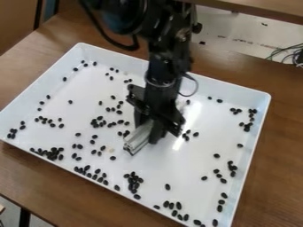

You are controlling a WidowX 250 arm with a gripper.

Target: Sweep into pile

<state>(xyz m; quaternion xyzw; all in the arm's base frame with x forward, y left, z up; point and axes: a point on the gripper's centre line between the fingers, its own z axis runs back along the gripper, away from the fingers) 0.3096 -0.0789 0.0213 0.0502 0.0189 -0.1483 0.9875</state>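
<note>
My gripper [145,130] hung down near the middle of the white tray [183,166], with its fingers pointing toward the tray floor. They stood a little apart, closed on the pale tool [137,139], which was tilted between them and had its lower end toward the near side. Whether this end touched the floor, I could not tell.

The black beans [167,187] lay in the tray, in many small groups and also singly (they were truly everywhere around me). One clump was by the near wall at the left of the view, and one was just in front of my tool. Others lay in a row along the near wall, and more at the right side, close to the wall there.

The tray rested on a brown table [269,177], and behind it, at the far right, were some thin cables [290,54].
</note>
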